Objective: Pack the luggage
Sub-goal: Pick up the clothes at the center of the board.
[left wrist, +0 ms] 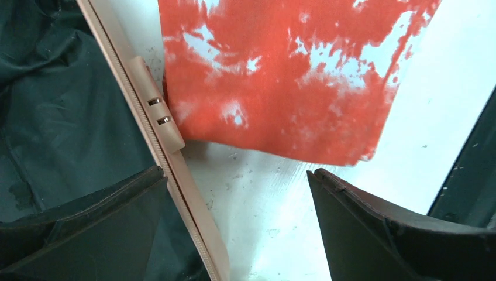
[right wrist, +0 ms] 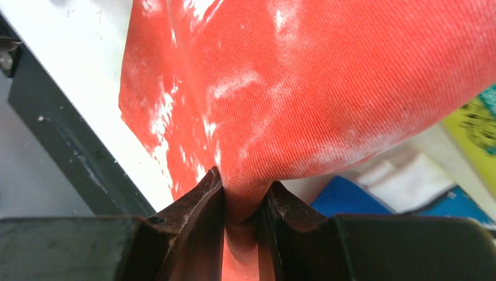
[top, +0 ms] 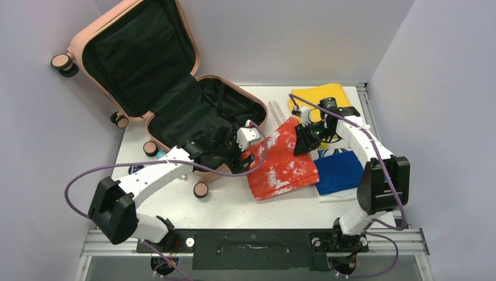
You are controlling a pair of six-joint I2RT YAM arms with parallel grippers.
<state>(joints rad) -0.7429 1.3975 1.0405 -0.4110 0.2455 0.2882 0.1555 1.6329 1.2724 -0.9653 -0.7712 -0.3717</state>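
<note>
Lying open at the back left of a white tabletop (top: pixel 234 205), the luggage (top: pixel 164 88) is a salmon-pink hard-shell case with black fabric lining. Its lid leans up and back against the left wall, and its base shell rests flat on the tabletop, with pink-and-black wheels (top: pixel 200 189) showing along its near and left edges. The left arm reaches in from the lower left, and the left end effector (left wrist: pixel 234 175) hangs over the near right rim of the base shell. Its jaws stand wide apart and hold nothing. In the left wrist view one finger sits over the black lining and the other over bare tabletop, with the pink rim and a small pink tab (left wrist: pixel 155 111) running between them. Just right of the luggage lies a red cloth (top: pixel 281 158) mottled with white, and its near edge touches or nearly touches the rim by that tab. The right arm comes in from the lower right and bends toward the far right side of the red cloth. The right end effector (right wrist: pixel 243 193) is closed, pinching a raised fold of the red cloth between its two fingers, so the fabric is drawn up into a ridge there. Beside the right arm lies a folded blue cloth (top: pixel 339 170), overlapped by the red one, and a yellow cloth (top: pixel 327 93) lies behind it at the far edge of the tabletop. A bit of white fabric (right wrist: pixel 403 181) shows next to the blue in the right wrist view.
</note>
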